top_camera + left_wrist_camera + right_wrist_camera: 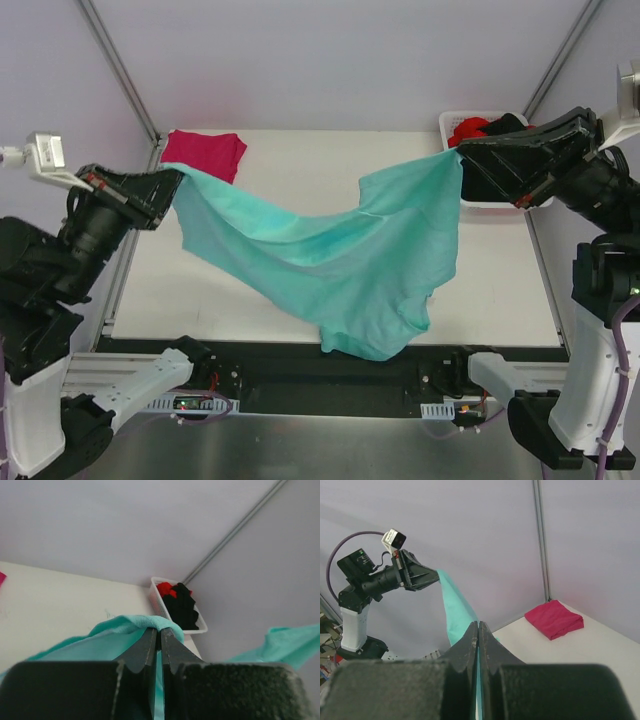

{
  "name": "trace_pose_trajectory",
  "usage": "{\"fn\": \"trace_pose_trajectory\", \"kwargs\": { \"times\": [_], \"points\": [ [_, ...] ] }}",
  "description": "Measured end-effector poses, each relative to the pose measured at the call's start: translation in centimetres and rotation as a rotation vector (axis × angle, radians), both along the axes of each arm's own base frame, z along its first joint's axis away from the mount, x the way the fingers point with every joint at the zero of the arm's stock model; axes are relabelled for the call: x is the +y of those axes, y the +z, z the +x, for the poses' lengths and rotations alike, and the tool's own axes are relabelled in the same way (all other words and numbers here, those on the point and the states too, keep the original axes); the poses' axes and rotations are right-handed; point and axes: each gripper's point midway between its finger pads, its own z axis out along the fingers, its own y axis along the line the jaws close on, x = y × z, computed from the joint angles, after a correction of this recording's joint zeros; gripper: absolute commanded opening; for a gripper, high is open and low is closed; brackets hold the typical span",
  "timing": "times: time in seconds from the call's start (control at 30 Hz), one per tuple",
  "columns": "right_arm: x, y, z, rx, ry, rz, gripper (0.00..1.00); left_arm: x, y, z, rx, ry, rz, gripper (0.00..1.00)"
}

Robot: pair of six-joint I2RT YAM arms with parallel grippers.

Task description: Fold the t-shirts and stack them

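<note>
Pale walls enclose a white table (500, 290); above its left edge the left gripper (176, 182) is pinched tight on one end of the teal t-shirt (340, 260), the right gripper (458, 153) likewise on the other end near the far right corner; the shirt sags between them, its lowest fold over the near edge; a folded magenta t-shirt (205, 152) lies at the far left corner; a basket (447, 120) behind the right gripper holds red and black garments (468, 128).

I see a white table (290, 165). Far-left corner: folded pink shirt (205, 152) lying flat on it. Far-right corner: white basket (447, 125) holding red and black clothes (180, 605). The teal shirt (350, 260) sags low toward the near edge; can't tell if it touches.
</note>
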Motion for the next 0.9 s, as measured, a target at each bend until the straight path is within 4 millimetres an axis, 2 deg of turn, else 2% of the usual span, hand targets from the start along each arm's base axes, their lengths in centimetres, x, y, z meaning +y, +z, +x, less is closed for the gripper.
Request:
{"fn": "trace_pose_trajectory", "kwargs": {
  "times": [0.07,0.23,0.47,0.57,0.67,0.73,0.83,0.9],
  "points": [
    [0.0,-0.5,0.0,0.014,-0.006,-0.003,0.01,0.0,-0.8,-1.5,0.021,-0.037,-0.054,0.0],
    [-0.2,-2.1,-0.7,0.049,-0.02,-0.013,0.01,1.2,-3.0,-6.8,0.095,-0.115,-0.217,0.0],
    [-0.3,-5.4,-2.8,0.113,-0.026,-0.018,0.01,2.7,-9.2,-10.2,0.306,-0.1,-0.257,0.0],
    [-0.4,-5.5,-3.7,0.095,-0.037,-0.022,0.01,3.1,-9.6,-11.1,0.342,-0.095,-0.265,0.0],
    [-0.5,-5.6,-3.5,0.091,-0.048,-0.026,0.01,3.2,-7.9,-11.2,0.332,-0.095,-0.271,0.0],
    [-0.6,-5.9,-2.8,0.104,-0.058,-0.029,0.01,2.8,-6.6,-10.1,0.328,-0.088,-0.271,0.0],
    [-0.6,-6.6,-1.4,0.134,-0.069,-0.039,0.01,0.8,-6.8,-6.5,0.386,-0.073,-0.241,0.0],
    [-0.7,-7.4,-0.3,0.156,-0.076,-0.05,0.01,-1.2,-8.4,-3.0,0.455,-0.059,-0.206,0.0]
  ]
}}
